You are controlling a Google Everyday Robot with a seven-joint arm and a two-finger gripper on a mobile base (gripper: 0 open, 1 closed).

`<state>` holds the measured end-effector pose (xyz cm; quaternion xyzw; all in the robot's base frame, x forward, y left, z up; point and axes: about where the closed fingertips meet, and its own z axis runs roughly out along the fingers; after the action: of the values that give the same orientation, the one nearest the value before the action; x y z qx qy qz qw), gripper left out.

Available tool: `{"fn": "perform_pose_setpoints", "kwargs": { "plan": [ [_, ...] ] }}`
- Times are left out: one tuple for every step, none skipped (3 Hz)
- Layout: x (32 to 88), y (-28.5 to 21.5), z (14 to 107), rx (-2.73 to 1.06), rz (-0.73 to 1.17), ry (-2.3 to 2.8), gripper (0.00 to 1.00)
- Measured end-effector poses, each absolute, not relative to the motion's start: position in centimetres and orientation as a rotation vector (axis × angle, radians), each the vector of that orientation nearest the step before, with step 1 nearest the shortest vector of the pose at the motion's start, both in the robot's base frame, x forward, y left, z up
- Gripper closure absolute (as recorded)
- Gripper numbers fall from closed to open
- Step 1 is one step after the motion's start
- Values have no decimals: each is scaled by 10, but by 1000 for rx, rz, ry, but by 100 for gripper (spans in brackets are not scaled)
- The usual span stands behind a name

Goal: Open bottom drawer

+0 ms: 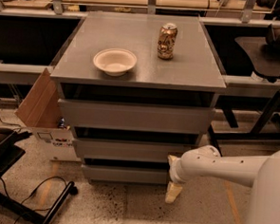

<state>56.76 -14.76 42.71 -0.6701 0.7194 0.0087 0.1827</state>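
The grey cabinet [138, 66] has three stacked drawer fronts. The bottom drawer [126, 174] is the lowest and narrowest front, just above the floor, and it stands slightly proud under a dark gap. My white arm comes in from the right. My gripper [174, 189] hangs with pale fingers pointing down at the right end of the bottom drawer front, close against its corner. Contact with the drawer cannot be told.
A white bowl [114, 61] and a drink can [166, 41] stand on the cabinet top. An open cardboard box [42, 112] leans at the cabinet's left. A black stand with cable [25, 197] lies on the floor at left. Table legs [268, 117] stand at right.
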Motion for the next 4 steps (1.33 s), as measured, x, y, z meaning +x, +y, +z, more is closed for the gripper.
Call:
{"fn": "perform_pose_setpoints", "kwargs": {
  "plan": [
    [578,-147,392,-1937,27,2002,0],
    [590,-148,359,-1962,30,2002,0],
    [606,-150,314,-1967,25,2027,0],
    [610,-153,280,-1975,24,2063,0]
  ]
}}
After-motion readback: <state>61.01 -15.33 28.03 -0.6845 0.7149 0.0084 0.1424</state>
